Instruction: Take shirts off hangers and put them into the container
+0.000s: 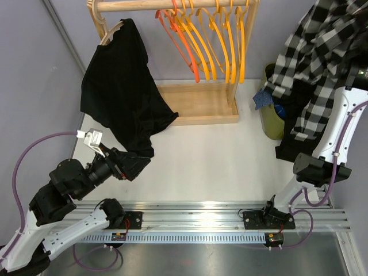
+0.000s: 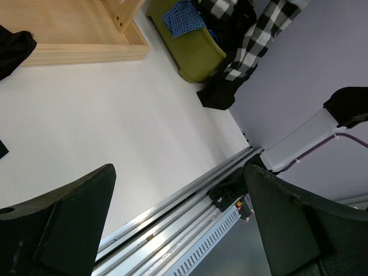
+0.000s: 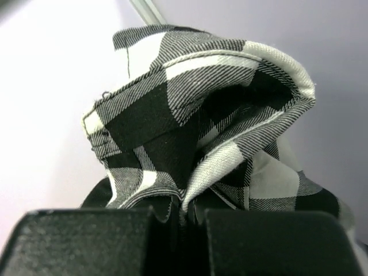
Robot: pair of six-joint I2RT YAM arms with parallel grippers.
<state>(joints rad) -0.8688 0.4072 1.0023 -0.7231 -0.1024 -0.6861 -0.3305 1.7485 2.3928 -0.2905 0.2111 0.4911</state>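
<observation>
Checked cloth filled the right wrist view: the right gripper had its jaws pressed together on a fold of the checked shirt, which hung high above the olive container at the right edge of the table (a blue scrap showed inside it). The left gripper sat with jaws spread wide, nothing between them, by the hem of the black shirt hanging on the rack. Orange hangers hung from the same rack.
</observation>
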